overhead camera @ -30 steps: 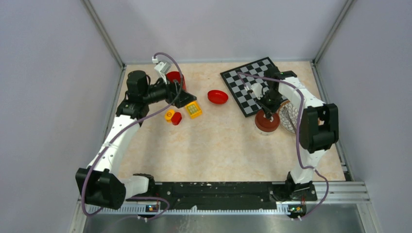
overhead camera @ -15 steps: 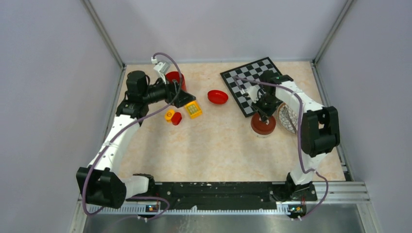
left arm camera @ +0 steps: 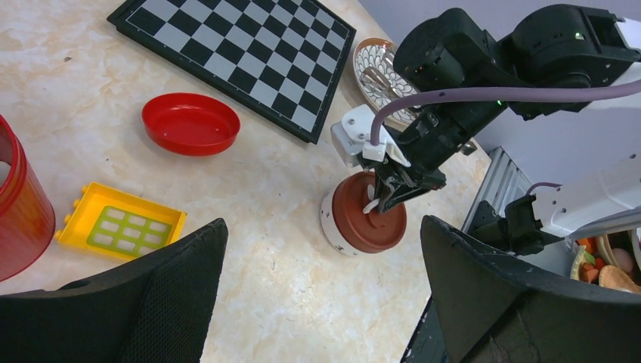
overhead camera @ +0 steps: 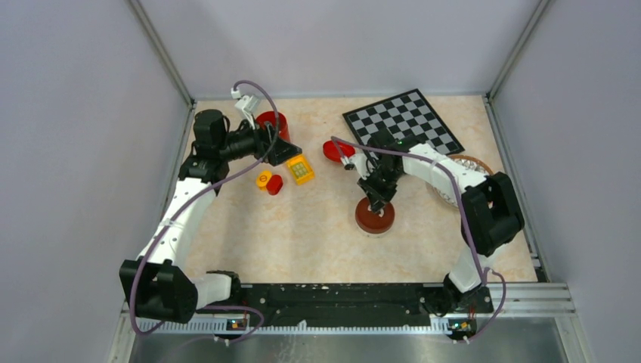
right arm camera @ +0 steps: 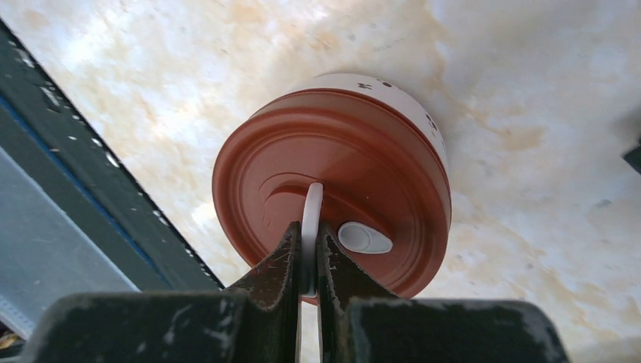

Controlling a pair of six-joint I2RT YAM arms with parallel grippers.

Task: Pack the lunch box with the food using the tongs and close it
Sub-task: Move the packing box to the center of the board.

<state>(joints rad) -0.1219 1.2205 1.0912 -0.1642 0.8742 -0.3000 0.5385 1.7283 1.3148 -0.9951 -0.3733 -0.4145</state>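
The lunch box is a small round pot with a pale wall, covered by a reddish-brown lid. It sits at mid table, right of centre. My right gripper is shut on the thin white handle standing up from the lid. I cannot tell whether the box rests on the table or hangs just above it. The silver tongs lie on the patterned plate. The food is hidden. My left gripper hangs open and empty at the back left.
A chessboard lies at the back right, with a red bowl to its left. A red cup, a yellow block and two small orange and red toys sit under the left arm.
My right gripper has carried the lidded lunch box leftward and nearer, from beside the plate to the middle of the table. The left arm has barely moved.
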